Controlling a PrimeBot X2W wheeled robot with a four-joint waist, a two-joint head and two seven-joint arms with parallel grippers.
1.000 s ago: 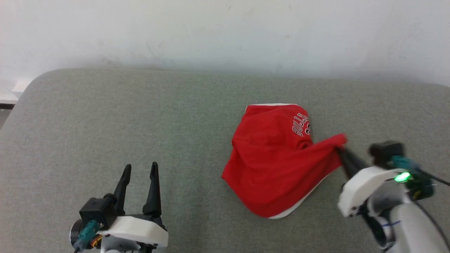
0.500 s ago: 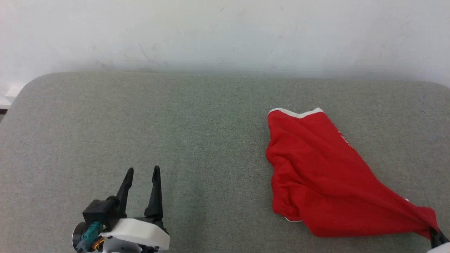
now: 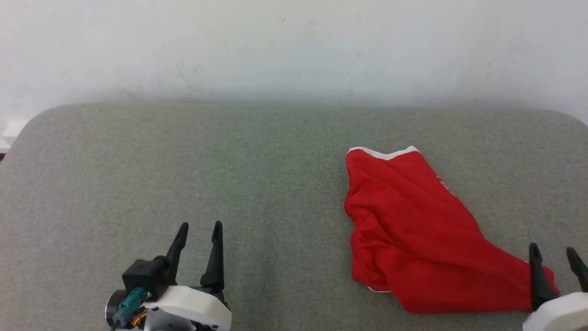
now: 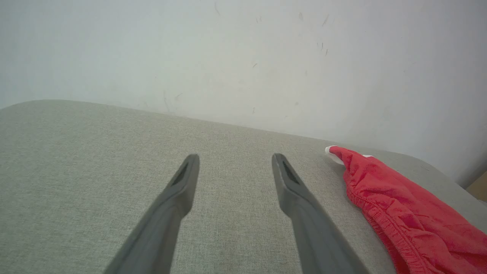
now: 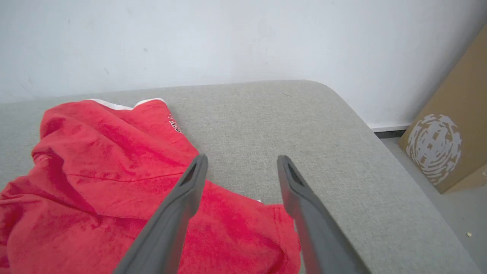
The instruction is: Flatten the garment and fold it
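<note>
The garment [image 3: 413, 230], red shorts with white trim, lies crumpled on the right half of the grey cushion, stretched out toward the lower right. My right gripper [image 3: 553, 257] stands open at the garment's lower right corner, its jaws apart above the cloth and holding nothing. In the right wrist view the red garment [image 5: 95, 171] spreads to the left and under my open right gripper [image 5: 242, 161]. My left gripper [image 3: 200, 230] is open over bare cushion at the lower left, well apart from the garment. The left wrist view shows my left gripper [image 4: 235, 160] open and the garment's gathered edge [image 4: 403, 213] at right.
The grey cushion [image 3: 183, 161] ends at a white wall behind. Its rounded right edge [image 5: 380, 125] drops to the floor, where a brown cardboard box [image 5: 449, 137] leans against the wall. Bare cushion stretches across the left and middle.
My right gripper dragged a corner of the garment to the lower right, stretching it out, then opened and let it go. The left arm moved slightly to the right; the camera shifted slightly.
</note>
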